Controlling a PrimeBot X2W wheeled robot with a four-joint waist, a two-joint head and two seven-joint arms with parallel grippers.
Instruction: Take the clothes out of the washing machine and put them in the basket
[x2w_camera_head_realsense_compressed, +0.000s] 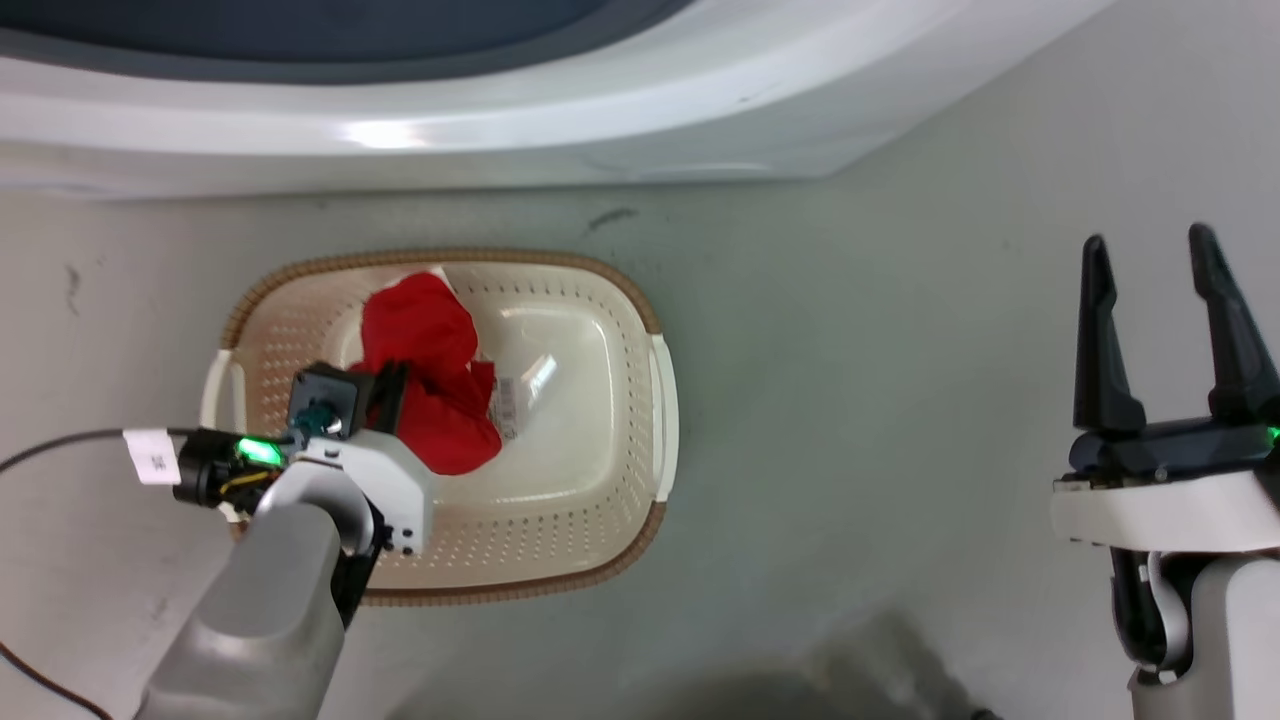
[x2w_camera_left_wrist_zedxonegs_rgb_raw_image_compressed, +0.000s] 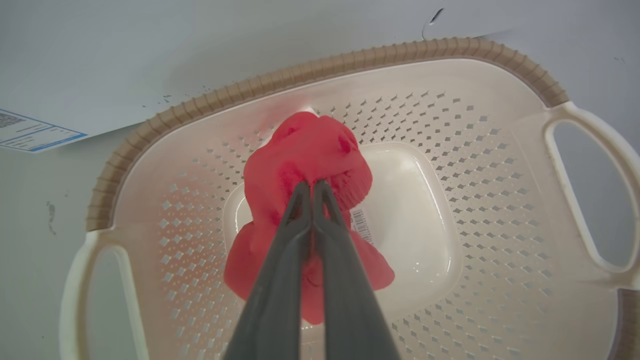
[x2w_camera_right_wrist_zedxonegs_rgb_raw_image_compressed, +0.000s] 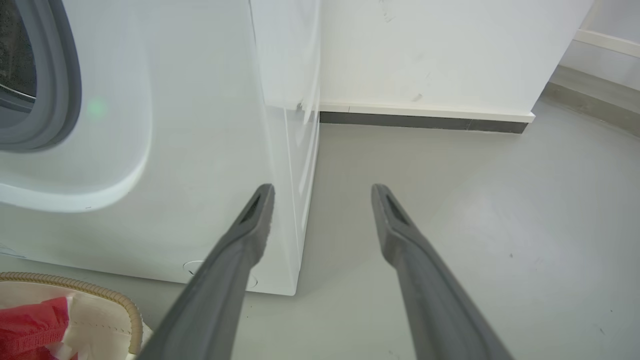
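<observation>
Red clothes (x2w_camera_head_realsense_compressed: 430, 375) hang and bunch over the left half of the cream basket (x2w_camera_head_realsense_compressed: 600, 520), which stands on the floor in front of the white washing machine (x2w_camera_head_realsense_compressed: 500, 110). My left gripper (x2w_camera_left_wrist_zedxonegs_rgb_raw_image_compressed: 311, 186) is shut on the red clothes (x2w_camera_left_wrist_zedxonegs_rgb_raw_image_compressed: 305, 160), its two fingers pressed together on a fold above the basket (x2w_camera_left_wrist_zedxonegs_rgb_raw_image_compressed: 450, 125) floor. The lower part of the cloth touches the basket bottom beside a barcode sticker (x2w_camera_left_wrist_zedxonegs_rgb_raw_image_compressed: 361, 225). My right gripper (x2w_camera_head_realsense_compressed: 1155, 255) stands open and empty off to the right, over bare floor. In the right wrist view the open gripper (x2w_camera_right_wrist_zedxonegs_rgb_raw_image_compressed: 322, 195) faces the washing machine (x2w_camera_right_wrist_zedxonegs_rgb_raw_image_compressed: 175, 150) corner.
A grey porthole rim (x2w_camera_right_wrist_zedxonegs_rgb_raw_image_compressed: 60, 85) shows at the washer's front. A wall with a dark skirting strip (x2w_camera_right_wrist_zedxonegs_rgb_raw_image_compressed: 420, 121) runs behind the machine. A black cable (x2w_camera_head_realsense_compressed: 60, 445) trails from my left wrist. A label (x2w_camera_left_wrist_zedxonegs_rgb_raw_image_compressed: 30, 132) sits on the washer front near the basket.
</observation>
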